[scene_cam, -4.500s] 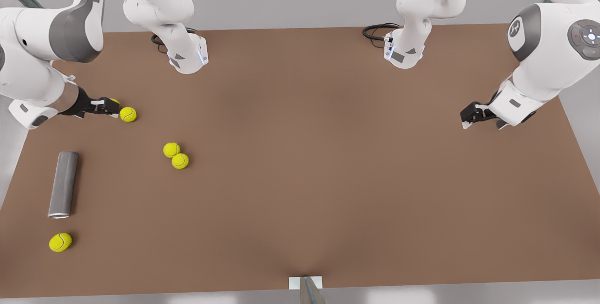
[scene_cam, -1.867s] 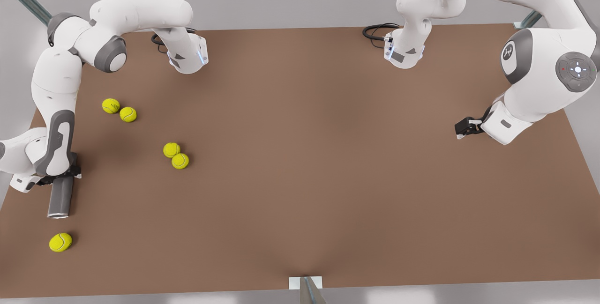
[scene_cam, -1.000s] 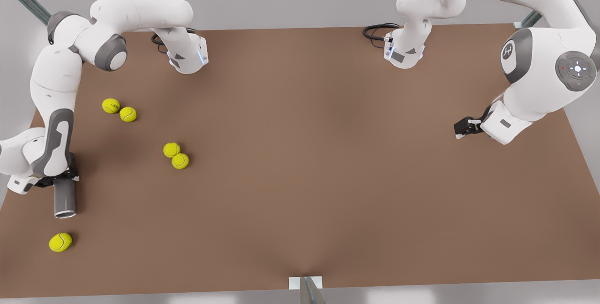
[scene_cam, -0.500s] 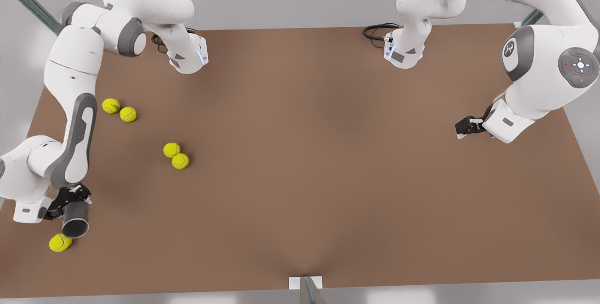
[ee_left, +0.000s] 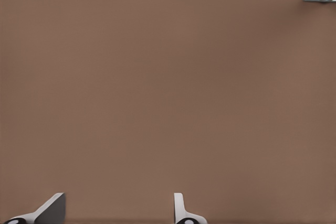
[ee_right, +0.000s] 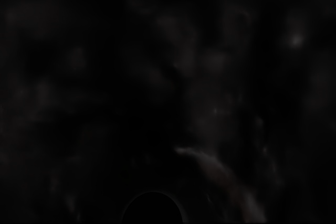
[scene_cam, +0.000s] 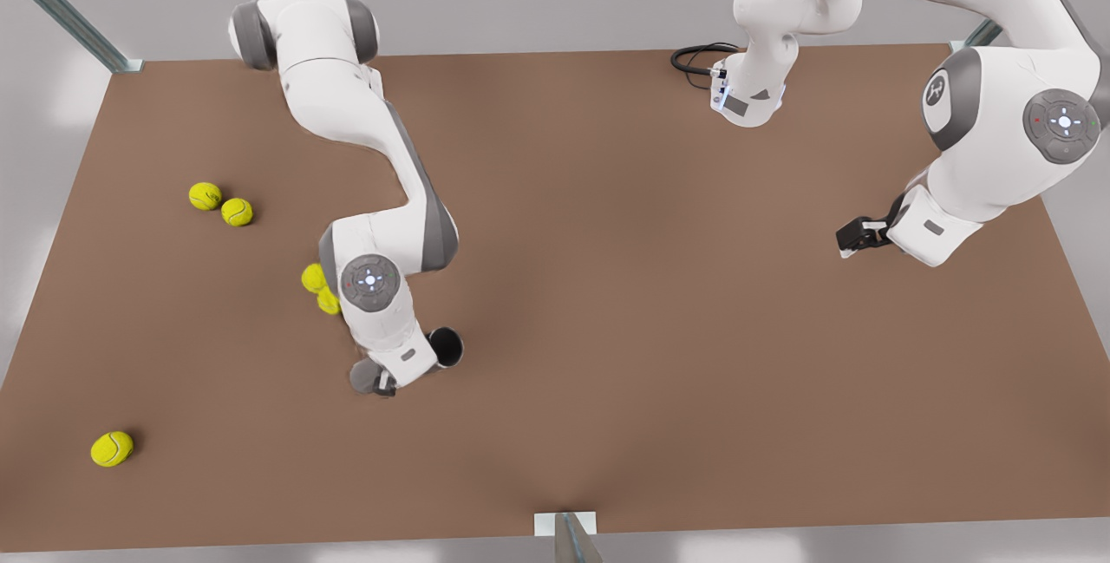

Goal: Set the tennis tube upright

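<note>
Front view, left to right: five tennis balls (scene_cam: 112, 448) lie on the left part of the table (scene_cam: 659, 372). Lower centre-left, the right gripper (scene_cam: 430, 358) grasps the tube (scene_cam: 445, 347), which shows its dark open end to the camera; whether it touches the table cannot be told. At the frame's right, the left gripper (scene_cam: 852, 238) waits above bare table, its fingers (ee_left: 181, 211) released and apart.

A brown table (scene_cam: 659, 303) carries yellow-green tennis balls: a touching pair (scene_cam: 220, 204) toward the front view's left; another pair (scene_cam: 314, 282) partly hidden; one ball (scene_cam: 112, 448) alone.
</note>
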